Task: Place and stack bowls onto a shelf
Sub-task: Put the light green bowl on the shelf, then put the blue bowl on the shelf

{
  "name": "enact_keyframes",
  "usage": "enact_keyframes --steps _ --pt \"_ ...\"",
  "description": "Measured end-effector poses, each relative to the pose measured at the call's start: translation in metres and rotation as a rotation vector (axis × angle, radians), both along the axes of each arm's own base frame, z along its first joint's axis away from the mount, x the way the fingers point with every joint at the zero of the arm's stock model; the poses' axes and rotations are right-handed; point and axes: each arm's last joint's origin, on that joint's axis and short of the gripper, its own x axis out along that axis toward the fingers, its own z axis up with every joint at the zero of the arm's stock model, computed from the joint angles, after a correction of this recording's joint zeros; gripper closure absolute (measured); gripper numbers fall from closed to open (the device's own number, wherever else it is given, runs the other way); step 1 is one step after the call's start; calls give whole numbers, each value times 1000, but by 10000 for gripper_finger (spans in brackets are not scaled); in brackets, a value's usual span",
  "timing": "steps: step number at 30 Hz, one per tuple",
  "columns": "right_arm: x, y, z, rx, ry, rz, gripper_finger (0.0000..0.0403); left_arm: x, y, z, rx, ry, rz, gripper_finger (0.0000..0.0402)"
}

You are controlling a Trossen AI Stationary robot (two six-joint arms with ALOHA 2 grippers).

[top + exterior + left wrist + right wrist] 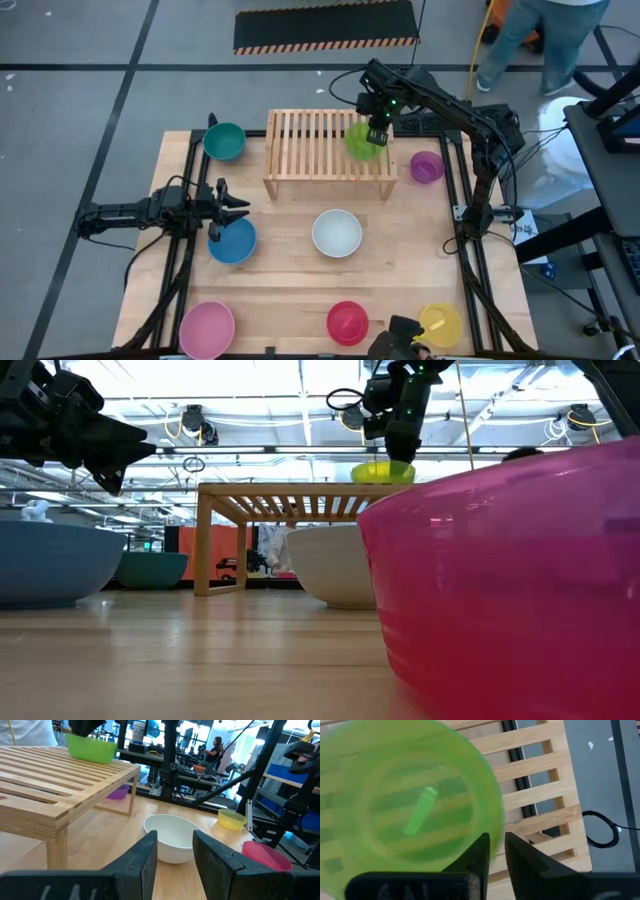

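The right gripper [377, 138] sits over the shelf [310, 140], its fingers a little apart at the green bowl's [361, 141] rim, the bowl resting on the slats. The left gripper [232, 207] waits spread above the blue bowl [232, 242].

Wood table [290, 270] w/ slatted shelf [315, 145], green bowl [361, 140] on its right end; 7 bowls on tabletop.

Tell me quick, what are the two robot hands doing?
Left gripper: open, empty, by the blue bowl.
Right gripper: at the green bowl's rim on the shelf; grip cannot be told.
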Motion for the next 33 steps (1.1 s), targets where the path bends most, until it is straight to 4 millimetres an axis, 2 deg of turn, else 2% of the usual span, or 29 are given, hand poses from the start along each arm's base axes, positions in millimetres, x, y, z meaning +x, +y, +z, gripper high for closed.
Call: enact_keyframes --steps 6,9,15,23,28,33 --pt "2 4 1 0 3 17 324 0 0 0 0 0 0 270" --pt "0 9 7 -21 1 67 324 0 0 0 0 -1 0 270" --pt "-13 33 43 -135 -103 141 324 -1 0 12 -108 -121 -6 270" --pt "-47 70 99 -280 -312 141 325 -4 0 29 -309 -308 -48 270" --pt "-66 83 118 -294 -396 76 325 -7 0 37 -325 -394 -67 270" --pt "-77 91 126 -298 -434 47 325 -8 0 39 -398 -419 -87 270"
